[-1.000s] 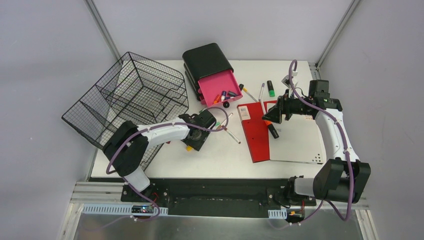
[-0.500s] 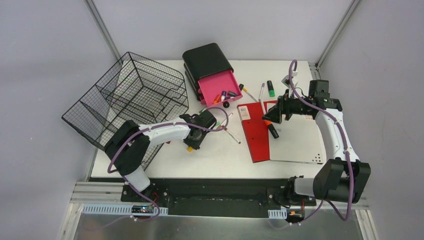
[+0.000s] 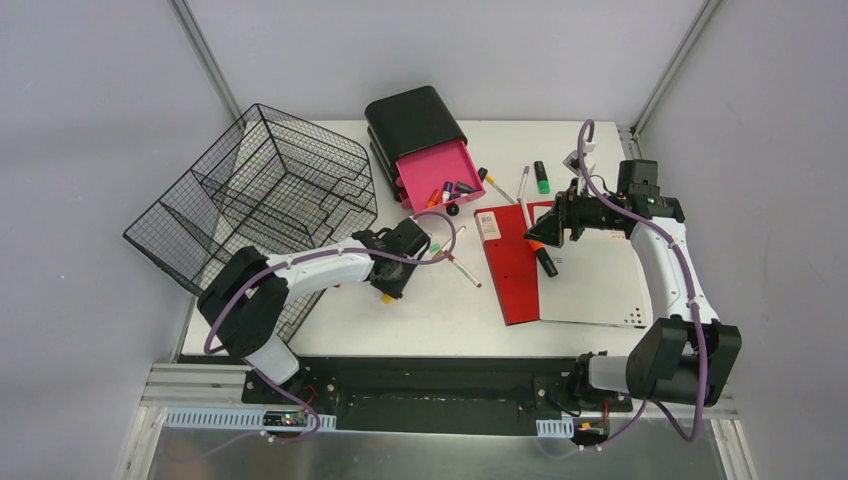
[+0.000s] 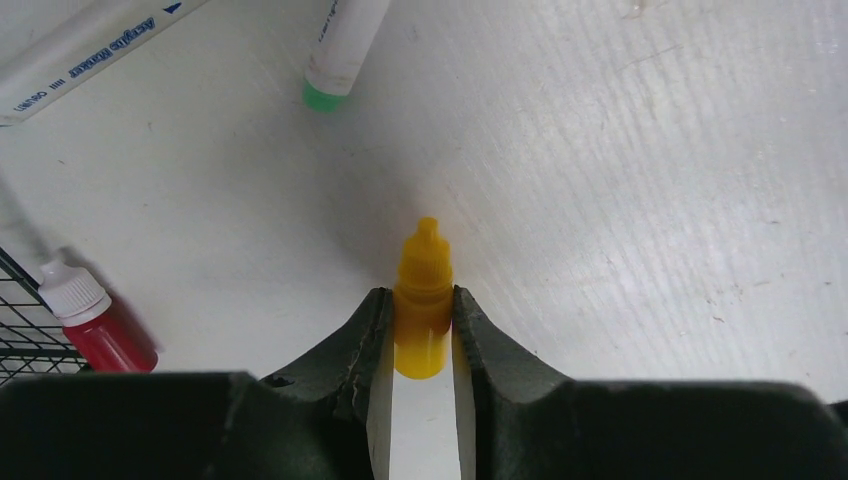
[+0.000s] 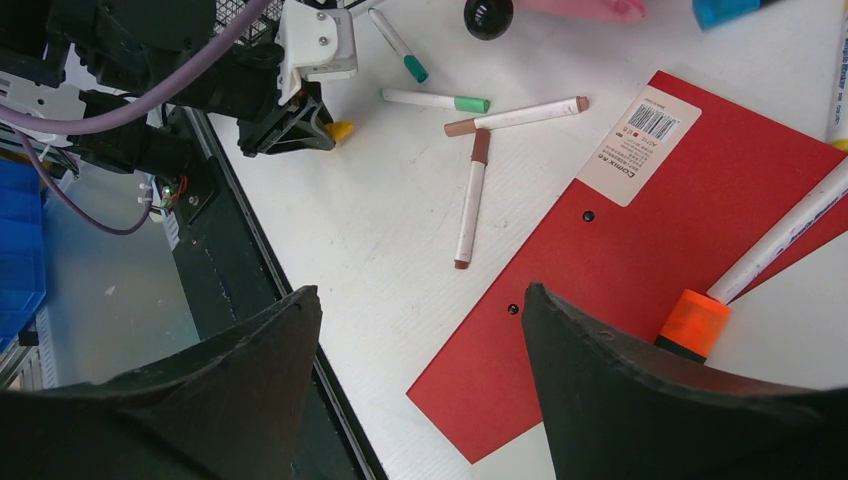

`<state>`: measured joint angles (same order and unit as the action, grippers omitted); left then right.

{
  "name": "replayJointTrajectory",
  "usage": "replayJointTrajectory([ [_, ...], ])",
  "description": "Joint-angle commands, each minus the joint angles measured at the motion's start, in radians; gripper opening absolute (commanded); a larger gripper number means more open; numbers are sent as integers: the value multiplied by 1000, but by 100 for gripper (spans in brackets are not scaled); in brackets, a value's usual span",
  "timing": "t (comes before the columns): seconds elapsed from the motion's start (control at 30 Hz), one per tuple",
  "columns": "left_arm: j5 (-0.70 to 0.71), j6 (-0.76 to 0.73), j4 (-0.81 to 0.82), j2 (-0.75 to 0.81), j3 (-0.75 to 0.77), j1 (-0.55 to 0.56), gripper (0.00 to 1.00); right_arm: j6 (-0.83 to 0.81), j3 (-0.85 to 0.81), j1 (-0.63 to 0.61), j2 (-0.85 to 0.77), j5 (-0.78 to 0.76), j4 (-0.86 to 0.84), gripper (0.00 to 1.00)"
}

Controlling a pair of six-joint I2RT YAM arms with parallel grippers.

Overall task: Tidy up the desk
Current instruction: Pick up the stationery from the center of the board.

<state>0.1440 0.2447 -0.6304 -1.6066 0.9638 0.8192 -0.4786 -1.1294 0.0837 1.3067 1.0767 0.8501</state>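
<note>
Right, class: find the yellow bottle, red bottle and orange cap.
yellow bottle [image 4: 422, 290], left wrist view, cap.
red bottle [image 4: 112, 340], left wrist view, body.
orange cap [image 5: 694, 323], right wrist view, side.

Wire basket [image 3: 260, 190] sits tilted at upper left. Black drawer box [image 3: 413, 122] is top center, its pink drawer [image 3: 438, 170] pulled out with small stuff inside. Red folder [image 3: 515, 265] is center-right. Left wrist view: yellow bottle [image 4: 423, 310] dead center, red bottle [image 4: 100, 322] lower left, green-capped pen [image 4: 345, 50] up top.
</note>
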Motion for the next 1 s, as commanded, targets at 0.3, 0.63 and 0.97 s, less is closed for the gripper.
replayJointTrajectory([
  [0.3,-118,-45,145,175,-56,12,0,-22,-29,2,-14,0,-27,76],
  [0.63,-189,-41,278,262,-112,12,0,-23,-28,2,-12,-3,-27,77],
  [0.97,-203,-30,463,380,-187,12,0,-26,-26,2,-11,-6,-29,77],
])
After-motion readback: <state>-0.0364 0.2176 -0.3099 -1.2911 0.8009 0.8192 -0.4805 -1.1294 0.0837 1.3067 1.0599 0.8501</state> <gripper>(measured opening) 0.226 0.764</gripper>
